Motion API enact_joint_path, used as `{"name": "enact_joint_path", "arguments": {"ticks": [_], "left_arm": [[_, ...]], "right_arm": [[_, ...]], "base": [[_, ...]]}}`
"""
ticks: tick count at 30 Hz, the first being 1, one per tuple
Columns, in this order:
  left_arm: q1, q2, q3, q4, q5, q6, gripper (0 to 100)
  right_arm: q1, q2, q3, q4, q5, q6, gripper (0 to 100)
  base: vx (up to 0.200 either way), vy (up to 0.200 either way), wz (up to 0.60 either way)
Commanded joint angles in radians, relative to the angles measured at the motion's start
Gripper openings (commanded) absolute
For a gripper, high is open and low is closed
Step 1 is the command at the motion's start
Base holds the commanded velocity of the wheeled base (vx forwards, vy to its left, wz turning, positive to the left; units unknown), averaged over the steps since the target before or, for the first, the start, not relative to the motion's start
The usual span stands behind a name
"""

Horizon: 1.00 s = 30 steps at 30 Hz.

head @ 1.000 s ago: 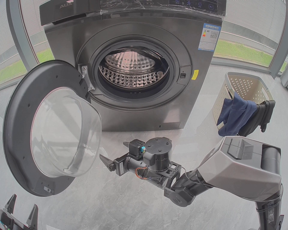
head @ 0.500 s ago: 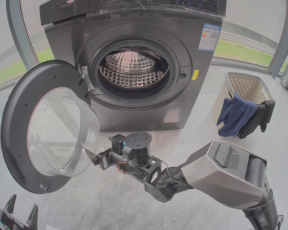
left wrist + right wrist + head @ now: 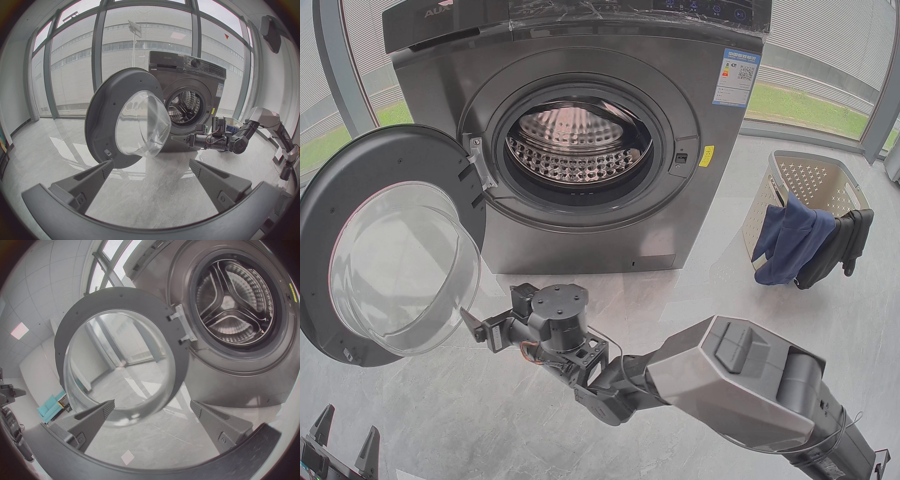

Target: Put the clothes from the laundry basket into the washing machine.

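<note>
Head view: clothes (image 3: 794, 240) draped the laundry basket (image 3: 819, 178) rim near the floor's far right edge, probably soft and limp, best pinched at a hanging fold. Left wrist view: left gripper (image 3: 150, 163) spread. Right wrist view: right gripper (image 3: 152, 403) spread, empty.

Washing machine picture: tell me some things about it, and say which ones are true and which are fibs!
1. The washing machine has its door open. True.
2. Clothes lie inside the drum. False: the drum is empty.
3. A blue garment and a black garment hang over the rim of the laundry basket. True.
4. The right gripper holds a shirt. False: it is open and holds nothing, close to the door's glass.
</note>
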Motion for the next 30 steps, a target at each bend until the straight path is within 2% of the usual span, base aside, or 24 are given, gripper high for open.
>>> {"name": "enact_joint_path", "arguments": {"ticks": [1,4,6,7,10,11,14,15,19,23,26,27,30], "left_arm": [[0.0,-0.018,0.016,-0.001,0.001,0.005,100],[0.002,-0.018,0.018,-0.003,0.001,0.015,100],[0.002,-0.018,0.018,-0.003,0.001,0.022,100],[0.002,-0.018,0.018,-0.003,0.001,0.025,100],[0.002,-0.018,0.018,-0.003,0.001,0.025,100],[0.002,-0.018,0.018,-0.003,0.001,0.025,100],[0.002,-0.018,0.018,-0.003,0.0,0.025,100],[0.002,-0.018,0.018,-0.003,0.001,0.025,100],[0.002,-0.018,0.018,-0.003,0.0,0.025,100],[0.002,-0.018,0.018,-0.003,0.001,0.025,100],[0.002,-0.018,0.018,-0.003,0.001,0.025,100],[0.002,-0.018,0.018,-0.003,0.001,0.025,100],[0.002,-0.018,0.018,-0.003,0.001,0.025,100]], "right_arm": [[-0.077,-0.307,0.292,-0.004,-0.014,-0.005,100],[-0.133,-0.528,0.526,-0.012,-0.018,-0.016,100],[-0.162,-0.618,0.622,-0.015,-0.023,-0.023,100],[-0.209,-0.743,0.759,-0.029,-0.024,-0.037,100],[-0.328,-0.95,0.983,-0.058,-0.02,-0.086,100],[-0.396,-1.037,1.086,-0.075,-0.012,-0.112,100],[-0.466,-1.144,1.201,-0.093,-0.009,-0.117,100],[-0.502,-1.22,1.28,-0.101,-0.008,-0.115,100],[-0.572,-1.428,1.489,-0.099,-0.006,-0.115,100],[-0.646,-1.623,1.63,-0.081,0.0,-0.123,100],[-0.679,-1.724,1.693,-0.075,0.006,-0.126,100],[-0.713,-1.827,1.708,0.004,0.011,-0.122,100],[-0.741,-1.987,1.708,0.16,0.014,-0.122,100]], "base": [[0.0,0.0,0.0],[0.0,0.0,0.0],[0.0,0.0,0.0],[0.0,0.0,0.0],[0.0,0.0,0.0],[0.0,0.0,0.0],[0.0,0.0,0.0],[0.0,0.0,0.0],[0.0,0.0,0.0],[0.0,0.0,0.0],[0.0,0.0,0.0],[0.0,0.0,0.0],[0.0,0.0,0.0]]}}
